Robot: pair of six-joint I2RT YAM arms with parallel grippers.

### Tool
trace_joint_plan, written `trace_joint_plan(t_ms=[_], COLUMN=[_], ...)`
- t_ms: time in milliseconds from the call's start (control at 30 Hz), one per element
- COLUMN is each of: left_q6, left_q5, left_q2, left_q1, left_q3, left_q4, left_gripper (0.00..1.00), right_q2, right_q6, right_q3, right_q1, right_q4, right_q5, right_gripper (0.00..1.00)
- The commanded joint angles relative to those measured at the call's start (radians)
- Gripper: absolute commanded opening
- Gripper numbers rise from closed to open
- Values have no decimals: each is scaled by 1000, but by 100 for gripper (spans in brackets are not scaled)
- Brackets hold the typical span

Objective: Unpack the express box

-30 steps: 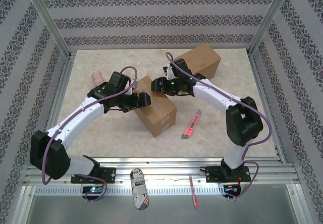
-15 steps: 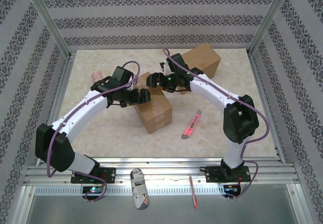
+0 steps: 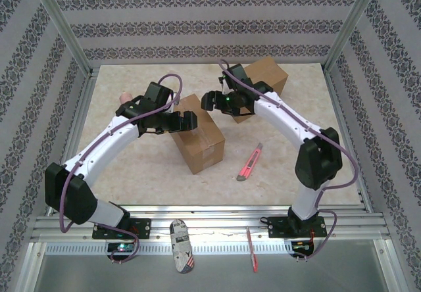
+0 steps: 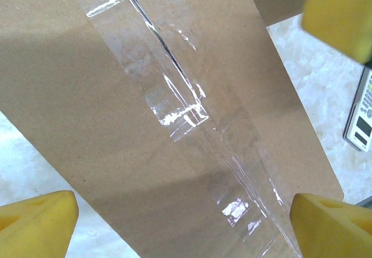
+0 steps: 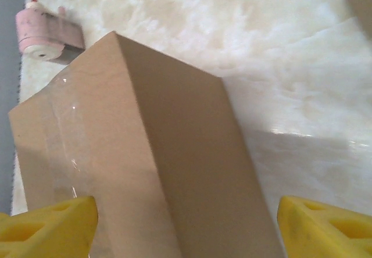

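The express box (image 3: 198,139), a brown carton sealed with clear tape (image 4: 174,104), lies mid-table. My left gripper (image 3: 184,121) hovers at the box's left top edge, open. In the left wrist view its yellow fingertips (image 4: 38,220) stand wide on either side of the taped top, the gripper (image 4: 183,226) holding nothing. My right gripper (image 3: 209,100) sits at the box's far end, open. In the right wrist view its gripper (image 5: 186,226) straddles the box's corner edge (image 5: 174,171) with both pads apart from it.
A second brown box (image 3: 266,78) stands behind the right arm. A red box cutter (image 3: 250,162) lies to the right of the express box. A pink roll (image 3: 125,98) sits at the back left. A patterned object (image 3: 181,244) and a red pen (image 3: 252,247) lie near the arm bases.
The right gripper has opened wider and drawn back toward the box's far end. The left gripper has opened a little more and shifted up. The box has turned slightly.
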Motion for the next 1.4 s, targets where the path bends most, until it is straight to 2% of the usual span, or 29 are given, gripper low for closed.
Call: trace_joint_plan(t_ms=[0, 267, 467, 733, 1033, 1367], left_q6=[61, 99, 109, 127, 136, 140], left_q5=[-31, -12, -2, -13, -13, -10], left_q2=[-58, -105, -128, -130, -124, -106], left_q1=[-6, -6, -6, -6, -6, -6], left_q3=[22, 18, 31, 57, 63, 76], left_q4=[-16, 25, 22, -23, -41, -50], left_gripper=[94, 95, 94, 92, 91, 90], right_q2=[-143, -396, -468, -422, -294, -248], right_q6=[-11, 110, 267, 426, 460, 477], right_q3=[-56, -313, -480, -706, -721, -759], right_q1=[-1, 21, 62, 108, 132, 134], right_q4=[-101, -260, -314, -119, -46, -12], right_q5=[150, 342, 347, 243, 224, 221], right_gripper=[79, 76, 75, 71, 70, 68])
